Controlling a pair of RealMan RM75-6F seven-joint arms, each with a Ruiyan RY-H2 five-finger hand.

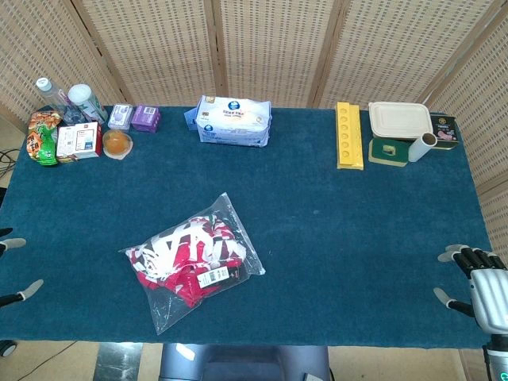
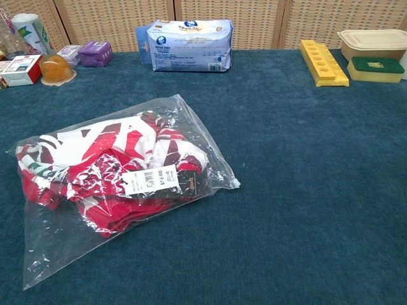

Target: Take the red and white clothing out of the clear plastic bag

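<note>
**Bag lies left of centre, nearer the left hand**

The table (image 1: 341, 238), covered in dark blue cloth, carries everything. The clear plastic bag (image 1: 171, 305) lies flat on it toward the near edge and left of the middle, its long axis running diagonally from the near-left toward the far-right. Inside it the red and white clothing (image 1: 190, 254) is bunched, filling most of the bag and leaving an empty clear flap at the near-left end. A white price tag (image 2: 150, 180) shows through the plastic near the bag's right side.

The left hand (image 1: 14, 270) is barely in frame at the table's left edge: only fingertips show, apart from one another and holding nothing. The right hand (image 1: 476, 287) sits by the near-right corner with fingers spread, also empty. Neither touches the bag.

The bag lies to the right of the left hand and well apart from the right hand, so the left looks the likelier one to reach first. Which end of the bag is the opening cannot be told from these views.
</note>
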